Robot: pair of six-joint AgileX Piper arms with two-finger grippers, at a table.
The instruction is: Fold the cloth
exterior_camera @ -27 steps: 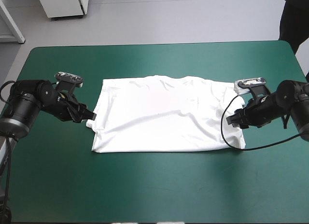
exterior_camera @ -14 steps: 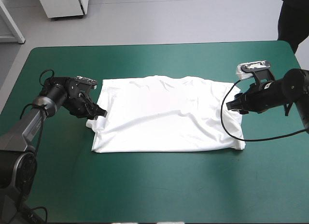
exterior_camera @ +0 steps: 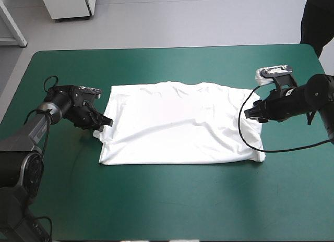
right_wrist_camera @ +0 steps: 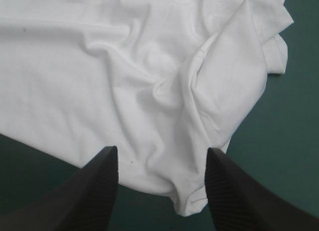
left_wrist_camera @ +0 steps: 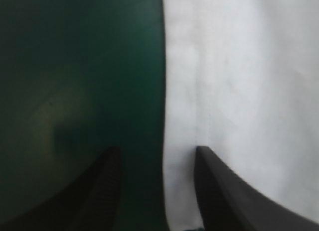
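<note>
teal-green cover (exterior_camera: 167, 200) fills most of the frame in the high view, w/ pale floor past the far edge along the top. the t-shirt (exterior_camera: 177, 130) is spread flat around the middle of the frame, a wide white rectangle-ish shape running left to right. it's mostly smooth, but wrinkly and bunched at the right end.

my left gripper (exterior_camera: 107, 121) is at the middle left of the frame, tip right at the shirt's left edge. fingers are apart, nothing pinched. in the left wrist view the shirt's edge runs btwn them, so one finger sits over bare cover and the other over white fabric. can't tell if the tips actually touch anything tbh.

my right gripper (exterior_camera: 248, 114) is over at the right of the frame, at the shirt's right end toward its far corner. fingers are spread wide there too, not grabbing anything. in the right wrist view the rumpled end of the shirt lies btwn and ahead of them, w/ a folded-over flap and some creases, and cover shows on both sides.
</note>
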